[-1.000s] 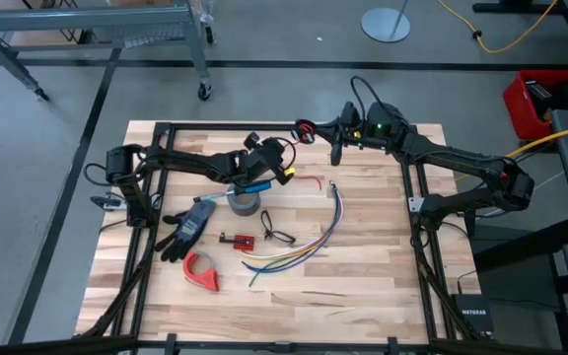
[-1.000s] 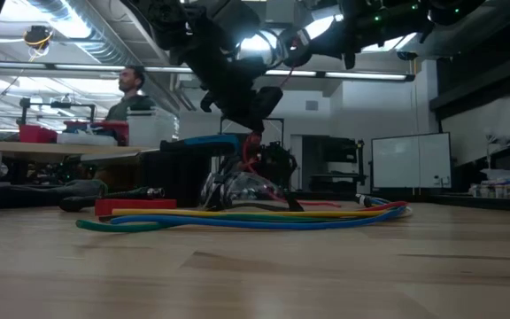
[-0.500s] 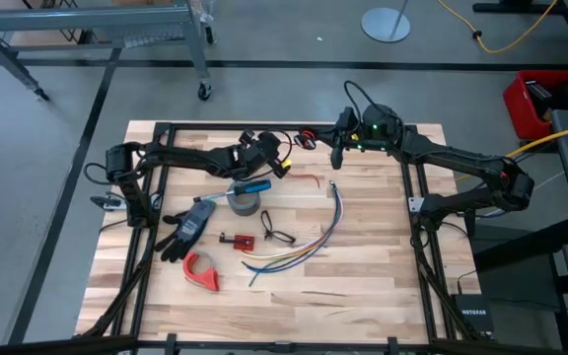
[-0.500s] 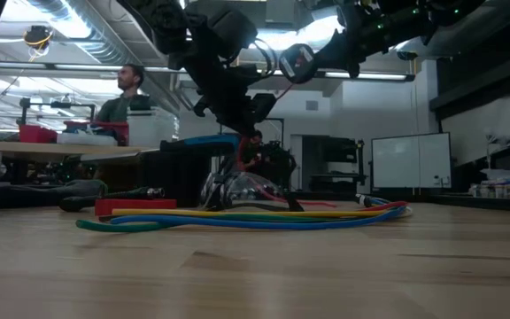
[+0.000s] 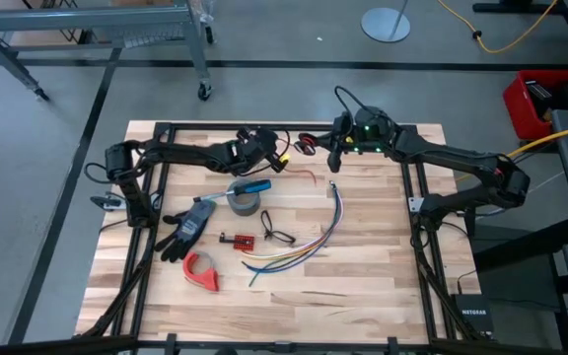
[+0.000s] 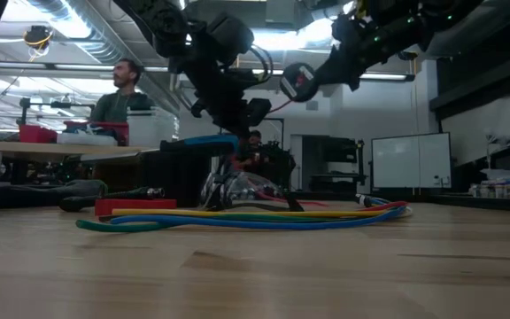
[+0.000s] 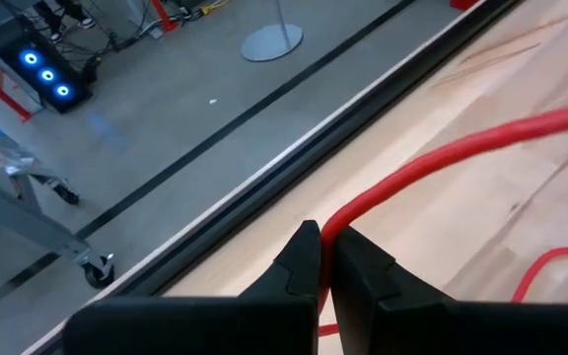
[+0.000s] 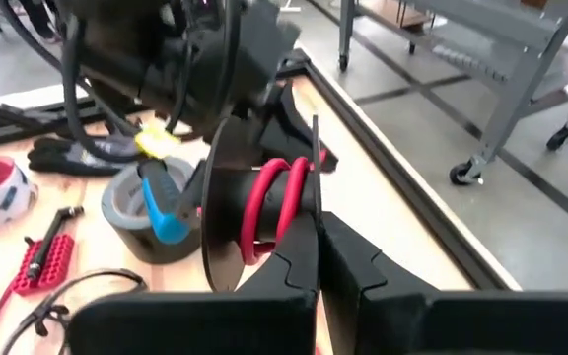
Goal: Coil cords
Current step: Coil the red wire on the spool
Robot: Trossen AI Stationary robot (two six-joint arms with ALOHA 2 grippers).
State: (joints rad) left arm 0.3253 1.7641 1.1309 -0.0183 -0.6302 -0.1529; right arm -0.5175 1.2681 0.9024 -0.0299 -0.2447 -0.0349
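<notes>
The cord is a thin red wire (image 7: 461, 150), partly wound on a small black spool (image 8: 227, 207). The spool hangs above the table's far edge, and my right gripper (image 5: 317, 146) is shut on it. My left gripper (image 5: 282, 160) is just left of the spool and is shut on the wire's loose stretch. A free tail of the red wire (image 5: 310, 177) lies on the wood below them. In the low view the spool (image 6: 299, 80) hangs high above the table. My left gripper pinches the red wire (image 7: 335, 225) between its two fingertips, a single strand. The wire runs on from the tips, clear of the table, toward the spool. My right gripper pinches the spool's thin flange (image 8: 315, 187) between its two fingers, beside the red turns (image 8: 276, 197). The spool is lifted clear, its axis across the fingers.
On the table lie a grey tape roll (image 5: 246, 203) with a blue-handled screwdriver (image 5: 254, 185), a black glove (image 5: 189, 227), a red tape dispenser (image 5: 202, 269), a small red block (image 5: 237, 239), a black looped cord (image 5: 276, 235) and multicoloured wires (image 5: 314, 242). A person (image 6: 118, 89) shows far behind.
My left gripper has gone toward the table's far edge with the red wire. My right gripper has sunk a little and tipped downward, bringing the spool lower and closer to the left gripper.
</notes>
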